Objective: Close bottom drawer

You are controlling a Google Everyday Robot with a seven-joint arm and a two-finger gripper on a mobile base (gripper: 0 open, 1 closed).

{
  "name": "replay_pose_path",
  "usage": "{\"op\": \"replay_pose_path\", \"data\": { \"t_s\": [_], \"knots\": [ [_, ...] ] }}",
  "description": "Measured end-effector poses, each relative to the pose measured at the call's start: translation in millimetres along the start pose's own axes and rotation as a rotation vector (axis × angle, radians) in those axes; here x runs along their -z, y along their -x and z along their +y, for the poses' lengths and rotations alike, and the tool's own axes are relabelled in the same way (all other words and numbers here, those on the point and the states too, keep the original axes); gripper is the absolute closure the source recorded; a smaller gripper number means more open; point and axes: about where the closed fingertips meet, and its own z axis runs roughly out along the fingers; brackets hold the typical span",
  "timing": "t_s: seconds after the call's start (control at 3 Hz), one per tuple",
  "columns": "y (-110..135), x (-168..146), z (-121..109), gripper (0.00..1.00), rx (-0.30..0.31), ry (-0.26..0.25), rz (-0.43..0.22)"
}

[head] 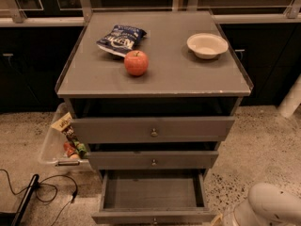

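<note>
The bottom drawer (153, 193) of the grey cabinet is pulled out toward me. Its shallow grey box is empty, and its front panel (153, 216) with a small round knob lies at the frame's bottom edge. A white rounded part of my arm (268, 207) shows, at the bottom right, to the right of the drawer's front corner. Only a sliver of my gripper shows at the frame's bottom edge.
The middle drawer (153, 160) and top drawer (153, 128) stand slightly out. On the cabinet top (188, 76) lie a red apple (136, 62), a chip bag (121, 38) and a white bowl (207, 45). A clear bin (49, 147) with snacks stands left; a black cable (44, 192) lies on the floor.
</note>
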Motion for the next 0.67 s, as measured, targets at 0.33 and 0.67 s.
{"op": "replay_pose_path", "data": {
  "t_s": [0.33, 0.67],
  "knots": [
    [0, 0, 0, 1.0, 0.0, 0.001, 0.0],
    [0, -19, -2, 1.0, 0.001, -0.02, -0.007]
  ]
}}
